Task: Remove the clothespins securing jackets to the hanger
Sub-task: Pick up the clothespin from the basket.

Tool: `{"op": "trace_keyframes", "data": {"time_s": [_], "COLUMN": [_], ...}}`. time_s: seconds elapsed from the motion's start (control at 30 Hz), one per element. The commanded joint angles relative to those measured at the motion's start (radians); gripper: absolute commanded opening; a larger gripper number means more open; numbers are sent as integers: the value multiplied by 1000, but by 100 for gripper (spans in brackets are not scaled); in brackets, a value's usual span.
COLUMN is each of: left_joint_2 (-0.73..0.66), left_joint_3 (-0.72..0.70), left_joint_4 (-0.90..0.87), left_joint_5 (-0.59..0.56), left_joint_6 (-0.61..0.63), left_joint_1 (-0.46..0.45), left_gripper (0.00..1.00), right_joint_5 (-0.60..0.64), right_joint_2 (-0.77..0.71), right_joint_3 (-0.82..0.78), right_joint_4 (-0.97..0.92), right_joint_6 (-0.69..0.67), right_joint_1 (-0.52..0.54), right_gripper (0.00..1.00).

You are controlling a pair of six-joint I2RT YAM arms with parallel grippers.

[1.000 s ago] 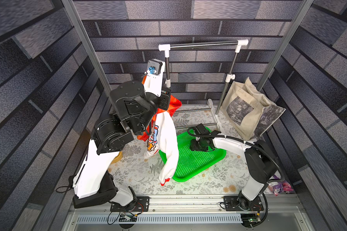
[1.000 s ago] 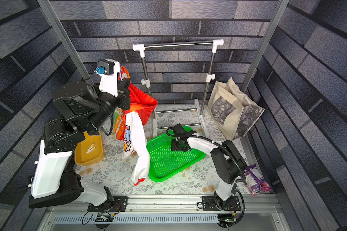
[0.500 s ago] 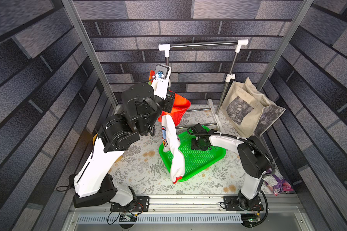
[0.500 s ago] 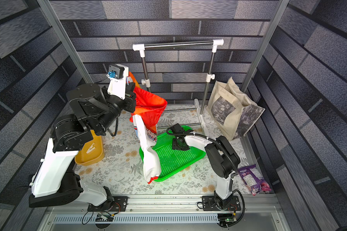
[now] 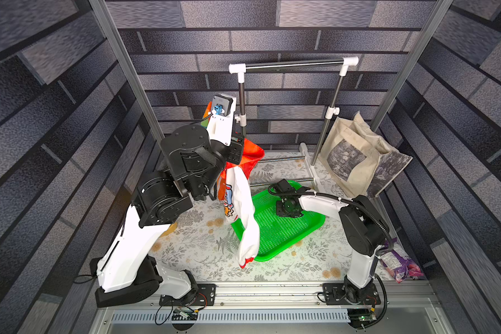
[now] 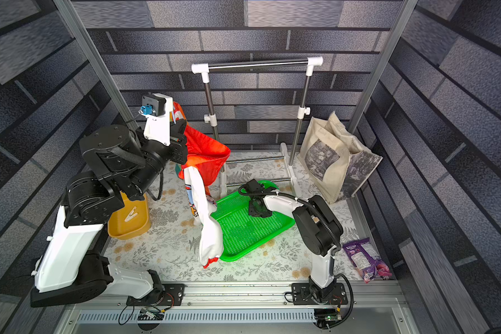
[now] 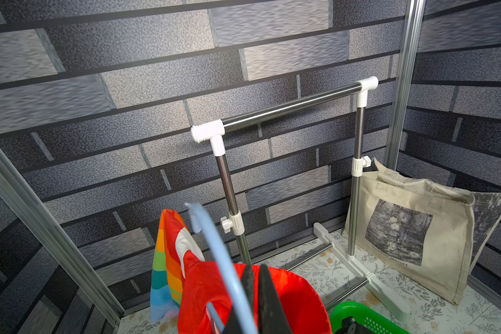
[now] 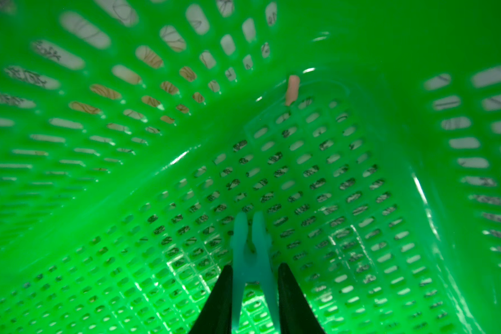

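Right pincer (image 8: pixel 255 266) clamped on teal clothespin (image 8: pixel 253 276) over green tray (image 8: pixel 388 57) | left pincer (image 7: pixel 255 267) closed beside hanger (image 7: pixel 214 245), contact hidden

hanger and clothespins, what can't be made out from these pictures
- hanger: left wrist view shows one blurred arm; the rest is under the jacket or past the frame edge. In both top views the left arm and jacket hide it.
- clothespin in the right gripper: right wrist view, true colour lost in the green tray's glow.
- any pin still on the jacket: none seen; folds could hide one.
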Motion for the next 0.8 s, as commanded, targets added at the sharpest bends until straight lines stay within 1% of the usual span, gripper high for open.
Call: {"op": "trace_keyframes", "data": {"time_s": [0.0,0.13,0.27,0.33,0.43,0.6,0.7,0.77], "left_joint_2": [-23,-27,-25,-21,-12,11,48,87], "left_joint_3": [-7,-16,-20,-15,-5,16,60,126], "left_joint_4": [74,75,60,45,26,3,-6,-11], "left_joint_5": [-18,-16,-7,7,49,177,307,428], "left_joint_6": [-8,-19,-36,-47,-68,-113,-140,-158], "left_joint_1": [8,8,8,6,4,2,4,2], "left_gripper": [2,2,2,2,2,2,2,2], "right_joint_5": [8,33,99,122,130,103,96,101], "right_joint_2": [43,30,-19,-64,-170,-397,-530,-601], "right_joint_3": [3,10,79,129,189,240,261,288], "right_joint_4": [-74,-81,-130,-163,-185,-197,-205,-221], "right_joint_6": [1,-14,-67,-91,-109,-115,-133,-157], "right_joint_1": [14,14,11,2,-35,-140,-214,-258], "right_gripper": [24,22,22,22,23,24,25,27]}}
